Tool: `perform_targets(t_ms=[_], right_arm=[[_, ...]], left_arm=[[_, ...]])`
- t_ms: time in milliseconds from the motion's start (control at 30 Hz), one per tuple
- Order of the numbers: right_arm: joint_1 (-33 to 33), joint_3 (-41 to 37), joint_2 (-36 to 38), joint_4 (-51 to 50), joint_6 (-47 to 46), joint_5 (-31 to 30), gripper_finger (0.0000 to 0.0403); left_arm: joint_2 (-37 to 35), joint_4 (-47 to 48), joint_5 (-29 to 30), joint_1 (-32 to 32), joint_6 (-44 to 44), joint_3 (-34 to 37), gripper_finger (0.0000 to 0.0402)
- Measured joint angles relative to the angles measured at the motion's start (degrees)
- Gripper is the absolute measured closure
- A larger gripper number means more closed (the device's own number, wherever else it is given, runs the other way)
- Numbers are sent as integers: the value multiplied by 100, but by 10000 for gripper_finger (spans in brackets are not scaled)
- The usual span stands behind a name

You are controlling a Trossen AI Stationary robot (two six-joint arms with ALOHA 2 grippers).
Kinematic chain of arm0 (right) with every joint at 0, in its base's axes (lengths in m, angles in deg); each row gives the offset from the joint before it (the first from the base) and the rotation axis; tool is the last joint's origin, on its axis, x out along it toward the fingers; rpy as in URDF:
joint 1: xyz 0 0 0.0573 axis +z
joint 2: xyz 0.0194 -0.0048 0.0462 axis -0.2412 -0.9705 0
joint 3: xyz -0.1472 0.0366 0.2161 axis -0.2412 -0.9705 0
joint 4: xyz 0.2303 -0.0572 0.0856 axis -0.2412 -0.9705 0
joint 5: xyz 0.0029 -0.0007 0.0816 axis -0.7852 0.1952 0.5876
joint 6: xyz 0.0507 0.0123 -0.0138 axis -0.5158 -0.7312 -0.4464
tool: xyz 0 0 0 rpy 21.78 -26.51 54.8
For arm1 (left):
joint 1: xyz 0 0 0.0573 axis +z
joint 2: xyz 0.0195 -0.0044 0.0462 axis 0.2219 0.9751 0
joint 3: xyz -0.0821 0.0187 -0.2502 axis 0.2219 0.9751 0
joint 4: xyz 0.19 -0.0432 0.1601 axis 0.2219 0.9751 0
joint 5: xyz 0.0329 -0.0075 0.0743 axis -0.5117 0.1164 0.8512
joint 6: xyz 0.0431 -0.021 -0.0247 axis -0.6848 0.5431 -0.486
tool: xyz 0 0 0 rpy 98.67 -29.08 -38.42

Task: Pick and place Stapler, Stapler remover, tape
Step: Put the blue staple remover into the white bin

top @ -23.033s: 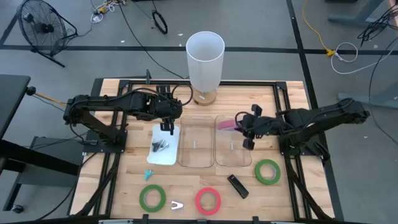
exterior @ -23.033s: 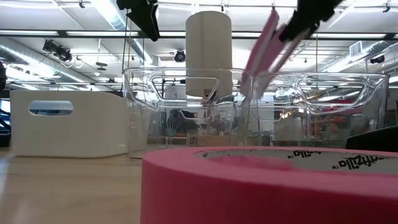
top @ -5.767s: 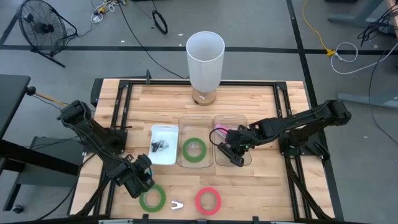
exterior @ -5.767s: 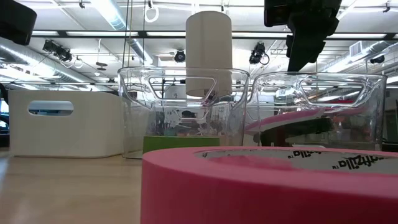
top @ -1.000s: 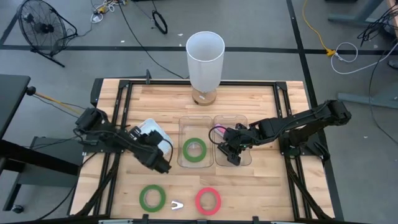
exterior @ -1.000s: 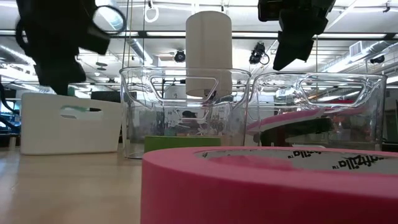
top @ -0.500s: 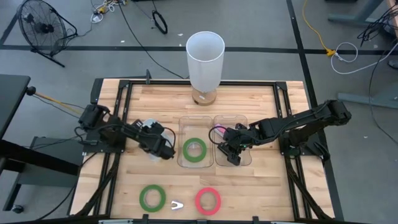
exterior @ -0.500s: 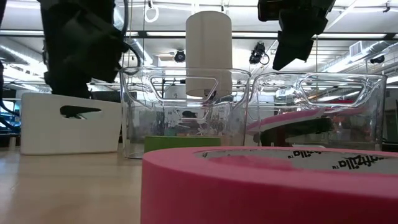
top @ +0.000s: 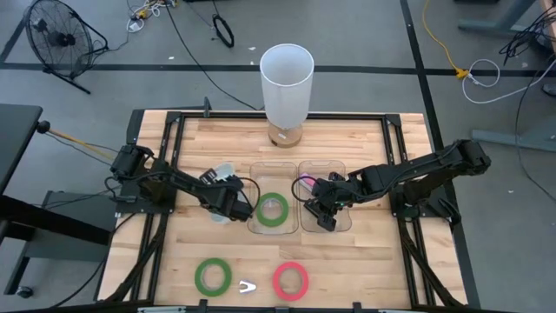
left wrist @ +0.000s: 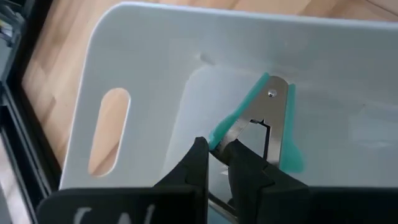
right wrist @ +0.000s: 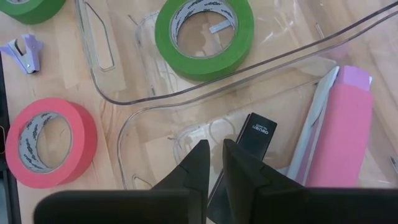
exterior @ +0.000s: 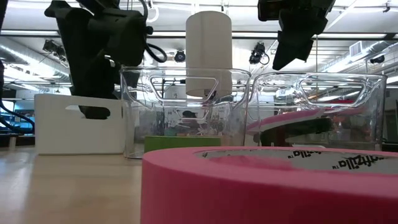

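Observation:
My left gripper (left wrist: pixel 216 148) is shut on a teal stapler remover (left wrist: pixel 268 118) inside the white bin (left wrist: pixel 112 74), left of two clear bins. Whether the remover rests on the bin's floor I cannot tell. One green tape (top: pixel 272 209) lies in the middle clear bin (top: pixel 257 174). A second green tape (top: pixel 212 276) and a red-pink tape (top: pixel 290 281) lie flat on the table near its front edge. A pink stapler (right wrist: pixel 339 124) and a black stapler (right wrist: pixel 250 142) lie in the right clear bin (right wrist: pixel 149 112). My right gripper (right wrist: pixel 214 149) hangs shut above that bin, touching nothing. My left gripper pinches the lower end of one teal handle (left wrist: pixel 219 133) of the stapler remover between its two fingertips. The remover's metal jaws (left wrist: pixel 273 118) and second teal handle (left wrist: pixel 290 149) stick out beyond the fingers, over the white bin's floor.
A tall white cylinder (top: pixel 287 83) stands at the far middle of the table. A small pale stapler remover (top: pixel 248 285) lies between the two tapes on the table. Bare wood shows at the front left and the far left.
My left gripper has carried the teal stapler remover toward the table's right and a little toward its far edge, ending over the white bin. In the low view the white bin has slid a little toward the clear bins.

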Motion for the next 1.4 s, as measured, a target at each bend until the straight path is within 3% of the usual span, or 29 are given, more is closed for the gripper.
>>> perform_targets(t_ms=[267,933,1267,1400], right_arm=[[-1,0,0,14,-2,-283,355],[0,0,0,81,-4,-285,355],[0,0,0,81,-4,-299,355],[0,0,0,81,-4,-299,355]], left_arm=[[0,-186,159,-13,-105,0,364],[0,347,463,495,192,-2,364],[0,-338,651,500,-589,-2,364],[0,-715,452,498,-879,-4,363]])
